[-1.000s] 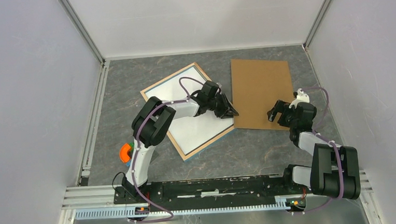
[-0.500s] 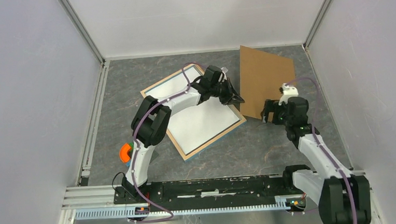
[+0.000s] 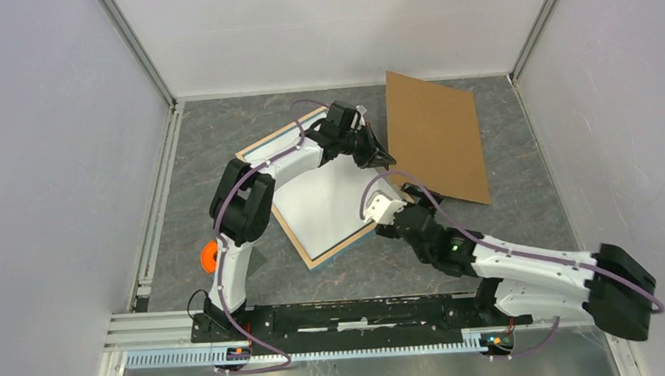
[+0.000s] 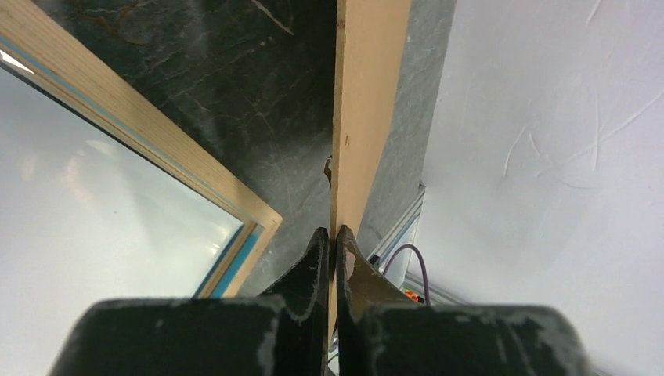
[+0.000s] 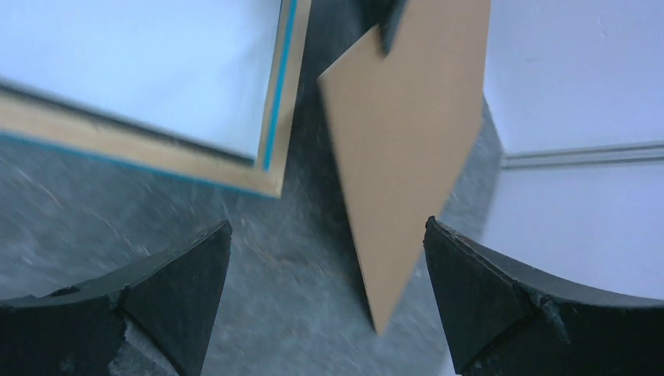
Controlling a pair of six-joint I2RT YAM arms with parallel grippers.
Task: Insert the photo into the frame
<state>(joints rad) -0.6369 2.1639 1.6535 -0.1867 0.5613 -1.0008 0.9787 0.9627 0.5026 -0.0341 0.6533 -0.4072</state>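
Note:
The frame [image 3: 316, 257] lies flat at mid-table, light wood side up with a blue edge [image 5: 156, 153]. A plain white sheet [image 3: 325, 193] fills its opening; no printed side of the photo shows. My left gripper [image 3: 381, 156] is shut on the left edge of the brown cardboard board [image 3: 437, 134], which stands tilted off the table; the left wrist view shows that edge [image 4: 368, 94] pinched between the jaws [image 4: 331, 233]. My right gripper [image 3: 394, 226] hovers open and empty [image 5: 328, 222] by the frame's near right corner, the board's near corner [image 5: 407, 141] ahead of it.
An orange object [image 3: 211, 255] sits beside the left arm's lower link. White walls [image 3: 58, 170] enclose the grey table on three sides. A metal rail [image 3: 345, 314] carrying both arm bases runs along the near edge.
The left gripper closed on the cardboard board's edge and tilted it up toward the back. The right arm swung left from the board's near edge to the frame's near right corner.

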